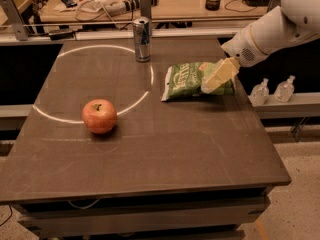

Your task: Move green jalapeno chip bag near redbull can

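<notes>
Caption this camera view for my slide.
Robot gripper at the right end of the green chip bag; drink can stands apart on the table, apple nearer the camera.

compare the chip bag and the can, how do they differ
The chip bag lies flat; the can stands upright. The bag is green, crinkly and wide; the can is silver-blue and slim. The gripper is at the bag, not the can. Both sit on the table.

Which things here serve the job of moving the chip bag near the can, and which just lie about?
Job: green jalapeno chip bag, redbull can, pincer at the bag's end away from the can.
Lying about: apple, two small bottles.
</notes>
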Robot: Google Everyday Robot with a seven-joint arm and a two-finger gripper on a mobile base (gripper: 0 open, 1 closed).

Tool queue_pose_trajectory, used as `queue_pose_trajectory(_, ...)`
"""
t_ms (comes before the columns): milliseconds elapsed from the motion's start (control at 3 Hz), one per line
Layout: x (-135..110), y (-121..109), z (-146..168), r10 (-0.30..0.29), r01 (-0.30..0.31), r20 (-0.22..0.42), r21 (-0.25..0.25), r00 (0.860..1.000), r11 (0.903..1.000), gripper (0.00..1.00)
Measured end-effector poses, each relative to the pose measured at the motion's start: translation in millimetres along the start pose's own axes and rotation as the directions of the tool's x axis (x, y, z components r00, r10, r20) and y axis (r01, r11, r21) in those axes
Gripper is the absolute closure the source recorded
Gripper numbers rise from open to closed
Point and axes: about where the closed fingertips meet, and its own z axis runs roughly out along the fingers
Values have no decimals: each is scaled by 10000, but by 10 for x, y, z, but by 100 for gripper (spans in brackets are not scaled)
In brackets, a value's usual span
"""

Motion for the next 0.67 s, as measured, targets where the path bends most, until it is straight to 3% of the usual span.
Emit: queue_pose_trajectory(667,105,84,112,355,-362,-206,-376,9992,9986,0)
